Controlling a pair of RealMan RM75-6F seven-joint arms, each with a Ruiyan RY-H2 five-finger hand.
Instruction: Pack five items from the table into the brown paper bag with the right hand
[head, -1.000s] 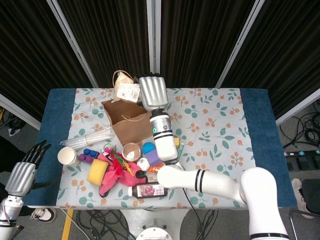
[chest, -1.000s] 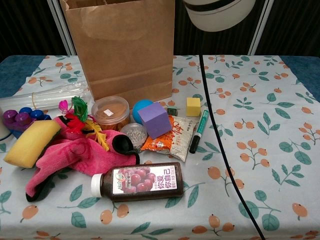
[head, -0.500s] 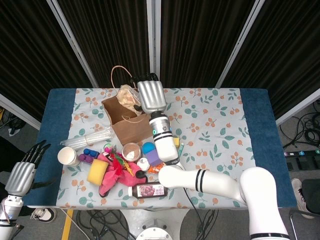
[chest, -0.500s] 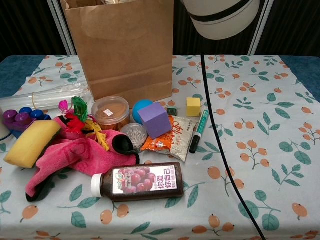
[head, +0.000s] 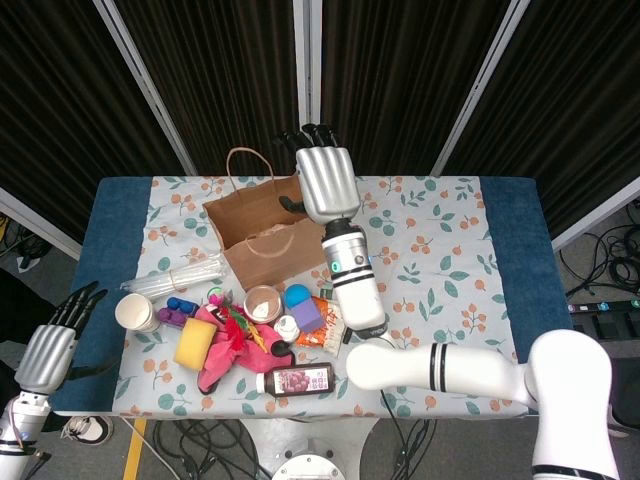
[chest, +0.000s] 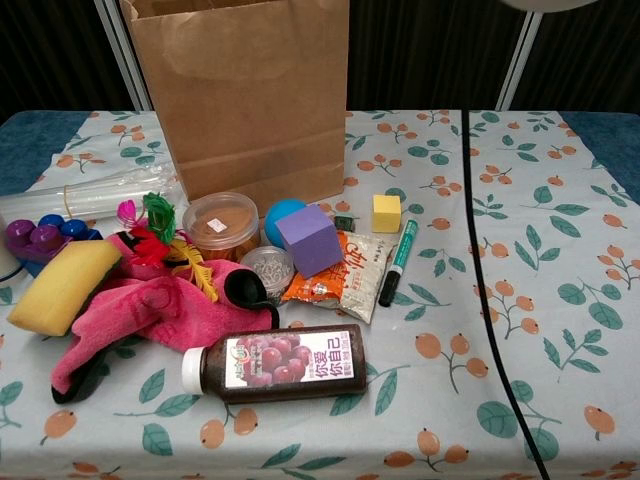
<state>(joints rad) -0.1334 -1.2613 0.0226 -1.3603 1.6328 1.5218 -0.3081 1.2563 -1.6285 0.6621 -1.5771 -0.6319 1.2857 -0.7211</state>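
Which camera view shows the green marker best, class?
The chest view: the green marker lies unobstructed beside the snack packet, cap to tip. The head view hides it almost completely behind the right arm.

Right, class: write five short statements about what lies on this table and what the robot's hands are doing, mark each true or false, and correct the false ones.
1. The brown paper bag stands upright with its mouth open. True.
2. The right hand holds the juice bottle. False: the hand is up beside the bag's mouth holding nothing visible; the bottle lies on its side at the table's near edge.
3. The purple cube sits against the blue ball. True.
4. The green marker stands upright. False: it lies flat on the cloth.
5. The left hand grips the yellow sponge. False: it is off the table's left edge, fingers spread.
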